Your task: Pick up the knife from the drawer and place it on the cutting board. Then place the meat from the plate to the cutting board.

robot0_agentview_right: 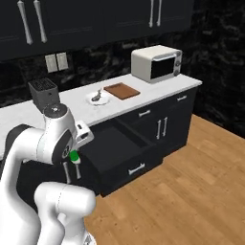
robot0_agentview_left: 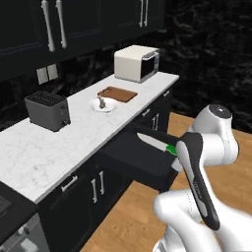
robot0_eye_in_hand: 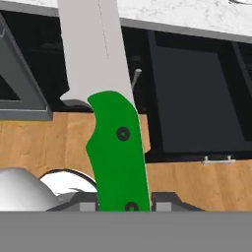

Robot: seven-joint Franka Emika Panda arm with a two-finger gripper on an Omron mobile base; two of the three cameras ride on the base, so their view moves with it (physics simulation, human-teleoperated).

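green-handled knife point(robot0_eye_in_hand: 117, 147), pale silvery blade

Counted: one knife point(robot0_eye_in_hand: 116, 147), one cutting board point(robot0_agentview_left: 117, 93), one plate point(robot0_agentview_left: 104, 105), one meat point(robot0_agentview_left: 102, 102), one toaster point(robot0_agentview_left: 47, 110), one microwave point(robot0_agentview_left: 137, 63), one open drawer point(robot0_agentview_right: 119, 152).

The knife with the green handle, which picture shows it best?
The hand view: the knife looms close there, green handle and pale blade both clear, held in the shut gripper. The left base view shows it small above the open drawer. The right base view shows just a bit of green handle.
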